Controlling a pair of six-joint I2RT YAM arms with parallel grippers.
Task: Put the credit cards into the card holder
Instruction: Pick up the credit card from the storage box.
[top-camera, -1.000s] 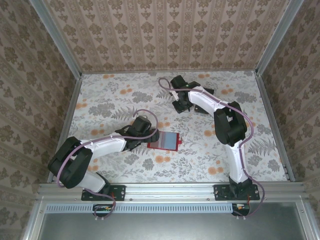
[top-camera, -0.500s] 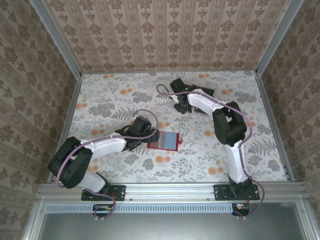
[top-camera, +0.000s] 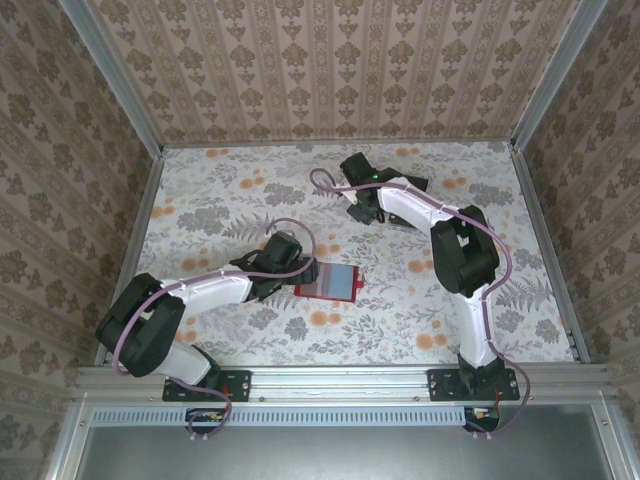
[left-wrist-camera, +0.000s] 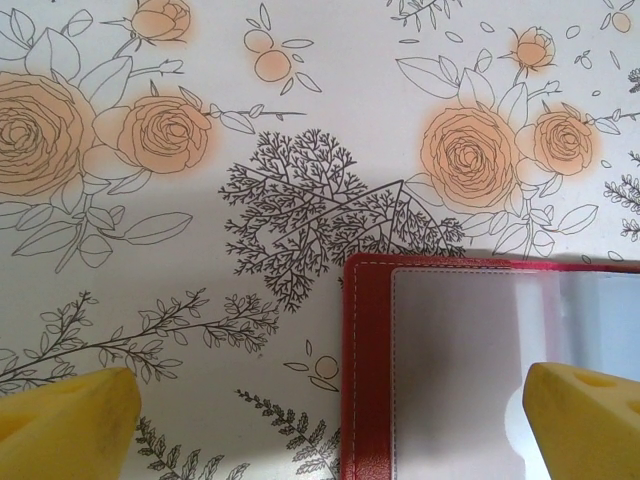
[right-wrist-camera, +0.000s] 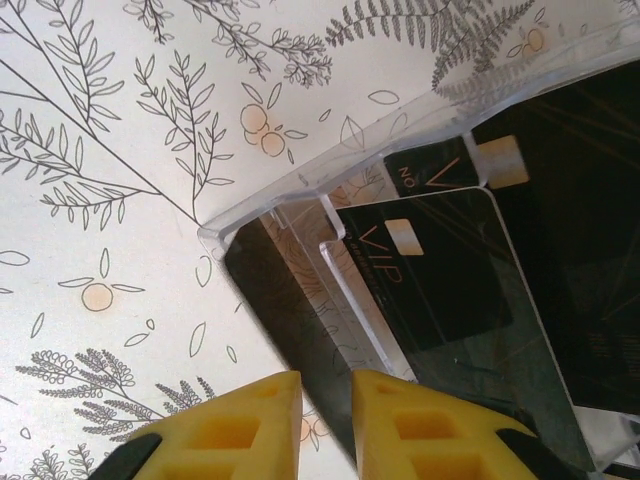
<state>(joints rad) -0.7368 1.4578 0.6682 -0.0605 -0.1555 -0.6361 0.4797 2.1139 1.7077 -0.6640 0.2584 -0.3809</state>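
The red card holder (top-camera: 330, 282) lies open on the floral table, its pale inside (left-wrist-camera: 470, 370) facing up. My left gripper (left-wrist-camera: 330, 430) is open, one yellow fingertip (left-wrist-camera: 70, 420) on the table to the left and the other over the holder's inside. Several black credit cards stand in a clear plastic stand (right-wrist-camera: 300, 195). My right gripper (right-wrist-camera: 328, 420) is closing on the front credit card (right-wrist-camera: 285, 295), which stands in the stand's front slot. A VIP card (right-wrist-camera: 440, 280) sits behind it, and another dark card (right-wrist-camera: 570, 230) further back.
The stand and right gripper (top-camera: 362, 203) are at the back centre of the table, near the rear wall. Patterned walls enclose the table on three sides. Bare tabletop (top-camera: 220, 190) stretches to the left.
The right gripper has shifted slightly toward the back at the stand. The left arm and the card holder have stayed still.
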